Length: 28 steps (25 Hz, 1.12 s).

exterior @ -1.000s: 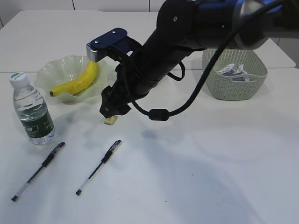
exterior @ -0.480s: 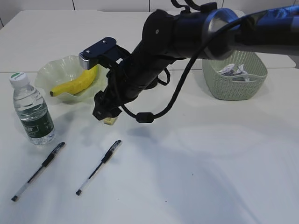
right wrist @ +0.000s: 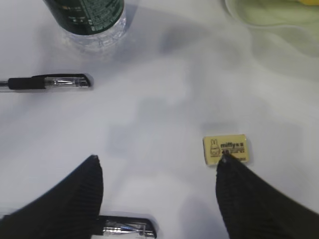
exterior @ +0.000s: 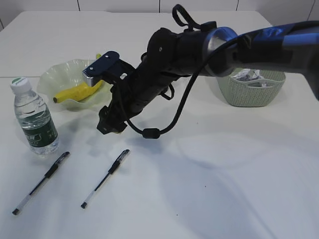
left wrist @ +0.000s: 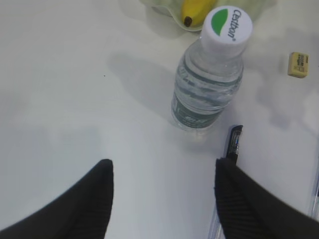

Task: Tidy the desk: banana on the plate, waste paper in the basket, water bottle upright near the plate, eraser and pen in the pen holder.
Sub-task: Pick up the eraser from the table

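Eraser (right wrist: 225, 149) partly under right finger (right wrist: 254, 199).

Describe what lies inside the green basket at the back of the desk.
In the exterior view, the basket holds crumpled waste paper, visible above its rim. The right arm crosses in front and covers the back part, so anything there or lower down cannot be seen.

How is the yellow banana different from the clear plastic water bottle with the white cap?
The yellow banana lies on its side in the pale green wavy plate; the clear plastic water bottle stands upright straight on the white table. The banana is curved and solid yellow; the bottle is straight, see-through, with a dark green label. The bottle looks taller and fatter. Both sit at the table's left, and no gripper is touching either.
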Available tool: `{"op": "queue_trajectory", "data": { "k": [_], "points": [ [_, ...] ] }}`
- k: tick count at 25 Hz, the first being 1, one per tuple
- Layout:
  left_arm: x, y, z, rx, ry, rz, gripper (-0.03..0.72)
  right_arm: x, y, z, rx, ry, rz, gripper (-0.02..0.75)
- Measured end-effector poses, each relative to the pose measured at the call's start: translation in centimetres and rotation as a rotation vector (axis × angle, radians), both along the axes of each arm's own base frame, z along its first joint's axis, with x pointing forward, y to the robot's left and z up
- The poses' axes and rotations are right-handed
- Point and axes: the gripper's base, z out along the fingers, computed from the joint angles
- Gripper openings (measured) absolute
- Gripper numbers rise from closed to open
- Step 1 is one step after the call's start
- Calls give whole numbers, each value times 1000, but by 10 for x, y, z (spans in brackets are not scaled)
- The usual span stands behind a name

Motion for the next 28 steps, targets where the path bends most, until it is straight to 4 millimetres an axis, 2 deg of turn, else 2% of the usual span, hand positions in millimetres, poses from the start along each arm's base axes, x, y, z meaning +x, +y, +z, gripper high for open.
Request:
{"op": "queue_trajectory", "data": {
  "k": [9, 15, 22, 28],
  "points": [
    [0, 0, 0, -7, 2, 2, 454, 10, 4, -29, -7, -34, -10, 524],
    [-2, -1, -2, -16, 28, -2, 454, 16, 6, -35, 7, -67, -36, 523],
    [-3, -2, -2, -27, 38, -1, 454, 17, 6, -60, -18, -39, -40, 523],
    [-3, -2, -2, -33, 44, -1, 454, 20, 5, -60, -24, -69, -43, 510]
  ]
}}
